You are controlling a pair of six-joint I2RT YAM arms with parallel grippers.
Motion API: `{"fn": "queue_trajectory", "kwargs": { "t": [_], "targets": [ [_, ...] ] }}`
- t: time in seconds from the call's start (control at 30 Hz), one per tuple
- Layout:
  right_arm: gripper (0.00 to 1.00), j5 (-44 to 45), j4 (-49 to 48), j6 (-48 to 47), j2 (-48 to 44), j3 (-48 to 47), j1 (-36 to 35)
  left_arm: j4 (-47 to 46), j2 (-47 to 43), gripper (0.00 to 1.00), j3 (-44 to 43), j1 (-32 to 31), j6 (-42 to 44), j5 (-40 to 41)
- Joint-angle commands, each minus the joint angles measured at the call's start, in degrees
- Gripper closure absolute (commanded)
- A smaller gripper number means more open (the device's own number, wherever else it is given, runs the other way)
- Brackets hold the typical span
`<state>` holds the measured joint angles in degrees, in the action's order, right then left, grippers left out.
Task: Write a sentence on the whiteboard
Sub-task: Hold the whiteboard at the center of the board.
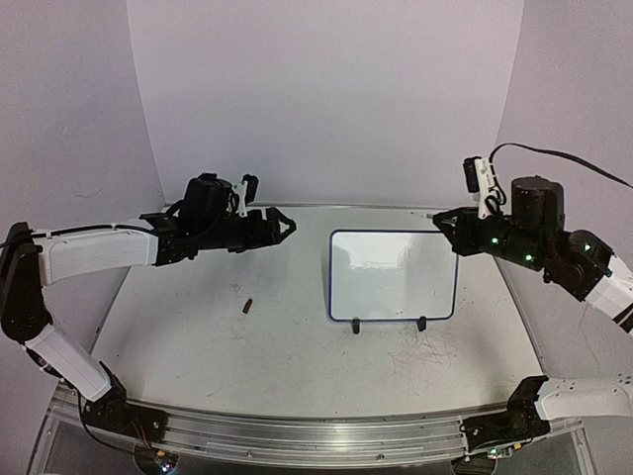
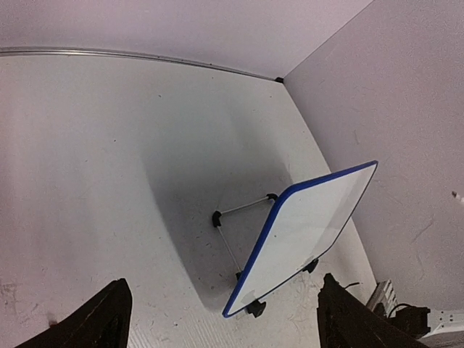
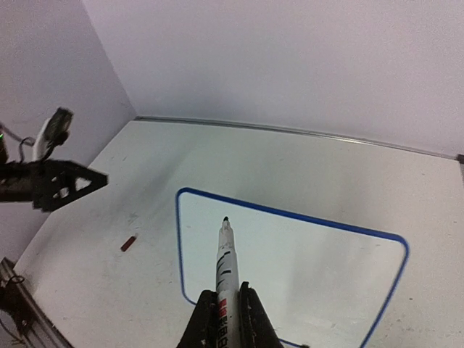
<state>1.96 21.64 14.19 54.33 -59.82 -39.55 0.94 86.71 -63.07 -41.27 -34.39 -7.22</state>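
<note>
The whiteboard (image 1: 393,272) stands on its two black clip feet right of the table's middle, a blue-framed white board with a blank face; no sentence shows on it. In the left wrist view the whiteboard (image 2: 304,232) leans on its wire stand. My right gripper (image 3: 226,291) is shut on a white marker (image 3: 225,254), whose bare black tip points left by the whiteboard's top edge, right of its middle, without touching. From above, the right gripper (image 1: 450,223) hovers by the board's upper right corner. My left gripper (image 1: 287,226) hangs open left of the board, nothing between its fingers (image 2: 109,312).
A small reddish-brown cap-like piece (image 1: 247,307) lies on the table left of the board, also seen as that piece (image 3: 129,243) in the right wrist view. Grey scuff marks cover the tabletop (image 1: 297,346). Walls close the back and both sides.
</note>
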Motion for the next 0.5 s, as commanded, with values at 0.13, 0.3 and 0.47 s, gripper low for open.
{"fn": "queue_trajectory", "kwargs": {
  "t": [0.13,0.3,0.47],
  "targets": [
    [1.00,8.5,-2.9,3.9,8.3,-3.9,-12.9,-9.6,10.3,0.12,-9.0,5.3,1.7,-23.1],
    [1.00,13.2,-3.2,3.7,9.7,-1.6,-15.7,-9.9,14.8,0.13,-12.6,5.3,4.7,-27.0],
    [1.00,13.6,-7.6,-0.5,7.9,3.1,-15.7,-10.5,16.6,0.16,-13.3,5.4,7.5,-31.1]
  ]
}}
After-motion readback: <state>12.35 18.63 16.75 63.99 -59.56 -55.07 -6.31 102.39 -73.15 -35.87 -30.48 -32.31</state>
